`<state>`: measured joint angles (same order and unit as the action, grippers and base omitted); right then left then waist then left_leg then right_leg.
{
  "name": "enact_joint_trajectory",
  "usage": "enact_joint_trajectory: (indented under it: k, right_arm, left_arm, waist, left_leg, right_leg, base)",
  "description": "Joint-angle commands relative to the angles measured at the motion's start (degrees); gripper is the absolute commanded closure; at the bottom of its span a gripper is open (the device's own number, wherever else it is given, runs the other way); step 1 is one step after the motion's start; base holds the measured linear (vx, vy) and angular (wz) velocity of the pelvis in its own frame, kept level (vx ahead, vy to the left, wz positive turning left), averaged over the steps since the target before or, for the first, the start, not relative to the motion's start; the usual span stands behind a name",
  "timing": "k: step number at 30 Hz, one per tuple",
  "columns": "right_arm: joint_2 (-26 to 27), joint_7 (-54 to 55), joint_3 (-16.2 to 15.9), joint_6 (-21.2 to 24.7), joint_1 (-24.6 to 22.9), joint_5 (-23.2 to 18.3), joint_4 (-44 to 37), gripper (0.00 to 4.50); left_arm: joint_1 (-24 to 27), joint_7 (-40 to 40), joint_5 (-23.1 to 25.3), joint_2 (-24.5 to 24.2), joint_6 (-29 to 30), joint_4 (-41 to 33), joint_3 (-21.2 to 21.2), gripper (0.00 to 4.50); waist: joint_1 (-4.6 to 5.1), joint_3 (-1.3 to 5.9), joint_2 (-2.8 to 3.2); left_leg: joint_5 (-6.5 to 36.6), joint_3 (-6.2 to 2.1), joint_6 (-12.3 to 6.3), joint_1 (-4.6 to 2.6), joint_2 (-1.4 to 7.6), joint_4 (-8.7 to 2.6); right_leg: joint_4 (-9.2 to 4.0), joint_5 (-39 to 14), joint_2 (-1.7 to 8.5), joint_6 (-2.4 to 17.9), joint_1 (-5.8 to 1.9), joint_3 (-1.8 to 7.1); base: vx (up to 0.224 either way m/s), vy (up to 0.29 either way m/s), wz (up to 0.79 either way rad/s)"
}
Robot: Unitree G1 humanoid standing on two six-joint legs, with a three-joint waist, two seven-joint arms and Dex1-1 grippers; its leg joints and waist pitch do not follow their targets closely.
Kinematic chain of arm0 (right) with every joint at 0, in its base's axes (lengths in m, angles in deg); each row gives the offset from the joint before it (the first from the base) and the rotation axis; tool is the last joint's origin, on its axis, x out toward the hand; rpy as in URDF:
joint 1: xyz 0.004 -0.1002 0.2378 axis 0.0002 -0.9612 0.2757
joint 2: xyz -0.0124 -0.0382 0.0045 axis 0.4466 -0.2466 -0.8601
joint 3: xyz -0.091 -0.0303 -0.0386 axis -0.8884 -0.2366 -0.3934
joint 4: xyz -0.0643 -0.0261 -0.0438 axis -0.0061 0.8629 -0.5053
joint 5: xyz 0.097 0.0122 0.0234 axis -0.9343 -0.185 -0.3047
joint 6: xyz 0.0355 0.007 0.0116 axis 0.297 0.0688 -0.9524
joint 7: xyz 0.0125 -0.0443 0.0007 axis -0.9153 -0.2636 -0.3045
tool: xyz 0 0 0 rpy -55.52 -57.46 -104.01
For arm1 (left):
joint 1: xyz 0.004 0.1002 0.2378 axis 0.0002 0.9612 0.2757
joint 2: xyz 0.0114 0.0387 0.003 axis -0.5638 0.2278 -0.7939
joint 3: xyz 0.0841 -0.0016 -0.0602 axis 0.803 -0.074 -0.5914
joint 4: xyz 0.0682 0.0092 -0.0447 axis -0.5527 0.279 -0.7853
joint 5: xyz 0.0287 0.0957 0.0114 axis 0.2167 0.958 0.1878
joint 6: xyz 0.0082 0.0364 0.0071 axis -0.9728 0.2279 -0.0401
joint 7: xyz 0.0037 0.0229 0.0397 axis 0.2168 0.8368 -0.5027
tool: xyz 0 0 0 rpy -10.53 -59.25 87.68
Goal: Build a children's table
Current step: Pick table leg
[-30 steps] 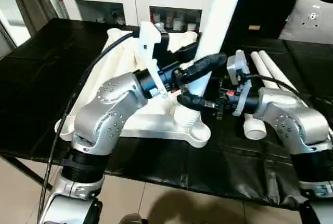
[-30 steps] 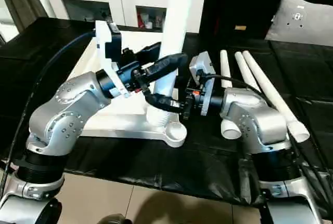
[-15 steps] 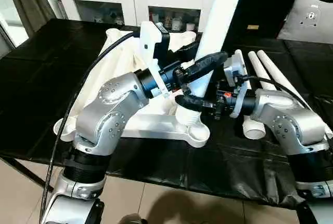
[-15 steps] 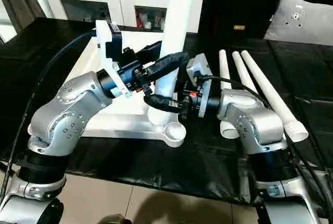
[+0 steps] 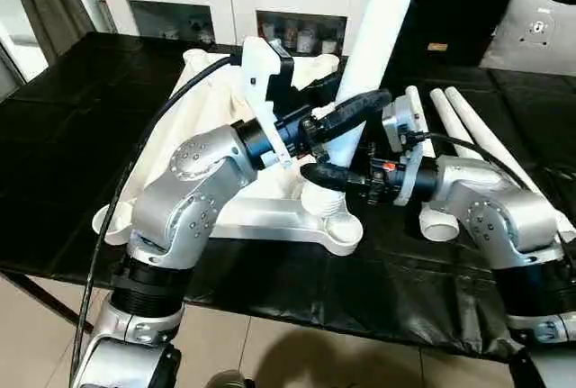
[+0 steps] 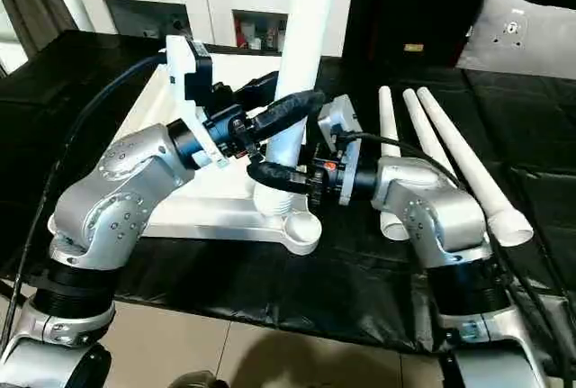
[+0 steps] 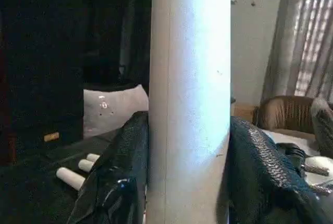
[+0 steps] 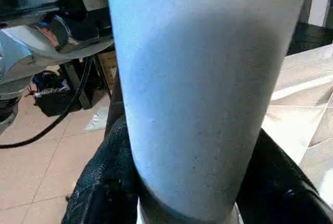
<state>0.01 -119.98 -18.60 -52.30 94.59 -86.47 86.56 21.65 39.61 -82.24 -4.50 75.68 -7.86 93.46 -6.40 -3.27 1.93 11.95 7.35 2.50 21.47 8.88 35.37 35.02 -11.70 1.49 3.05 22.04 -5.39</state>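
Your right end effector (image 6: 301, 178) has just narrowed its fingers onto the upright leg (image 6: 306, 37), low down near the socket, so both end effectors now clasp it: the left end effector (image 5: 337, 143) grips slightly higher, unchanged. That suggests you are ready to press or twist the leg home. The leg is a smooth white tube, held above and beside a round corner socket of the tabletop (image 5: 270, 217), which lies upside down on the black surface (image 5: 54, 136). Three spare legs (image 6: 441, 149) lie side by side to your right.
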Motion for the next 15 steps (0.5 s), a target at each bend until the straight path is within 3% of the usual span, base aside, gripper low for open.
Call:
enact_joint_trajectory:
  k: [1,5,10,11,15]
  right_arm:
    - [0.6,3.2,-0.2,0.7,0.1,1.5,1.1,2.59]
    - [1.2,4.0,-0.9,-0.3,-0.3,2.6,1.4,2.59]
    - [2.8,6.1,-1.6,-2.3,-1.0,4.4,1.7,2.59]
    - [4.1,8.0,-1.5,-4.5,-1.4,5.6,1.8,2.59]
    - [4.8,12.2,-1.1,-3.8,-1.3,7.0,2.0,2.59]
  left_arm:
    - [0.3,0.7,-4.0,1.8,2.1,-4.0,1.1,2.12]
    - [1.0,0.8,-7.2,3.4,3.8,-6.5,1.5,1.85]
    - [1.5,0.9,-7.5,4.8,4.6,-7.6,3.4,1.36]
    - [1.6,0.4,-7.3,5.7,4.9,-7.8,3.5,1.20]
    - [1.6,-0.8,-8.0,6.4,4.8,-7.9,1.9,0.98]
  waist:
    - [0.06,3.95,-1.04]
    - [0.06,3.96,-1.05]
    - [0.03,3.86,-0.87]
    - [-0.02,3.94,-0.59]
    - [0.18,4.01,-0.77]
  left_leg:
    - [-1.9,-0.67,-5.91,0.08,4.20,-3.20]
    - [-1.8,-0.68,-5.76,0.12,4.32,-3.18]
    - [-0.8,-0.60,-5.27,0.13,4.08,-3.25]
    - [-1.0,-0.65,-5.14,0.11,4.16,-3.24]
    - [-1.6,-0.79,-4.92,0.11,4.25,-3.30]
  right_leg:
    - [-4.06,-8.0,7.10,6.7,-3.75,3.96]
    - [-3.98,-7.7,7.15,7.5,-3.70,3.97]
    - [-4.49,-10.3,7.02,6.0,-3.71,3.96]
    - [-4.41,-10.0,7.05,5.9,-3.63,3.97]
    - [-4.14,-7.7,6.96,6.4,-3.71,3.98]
  base:
    - [0.000,0.000,0.00]
    - [0.000,0.000,0.00]
    - [0.000,0.000,0.00]
    - [0.000,0.000,0.00]
    - [0.000,0.000,0.00]
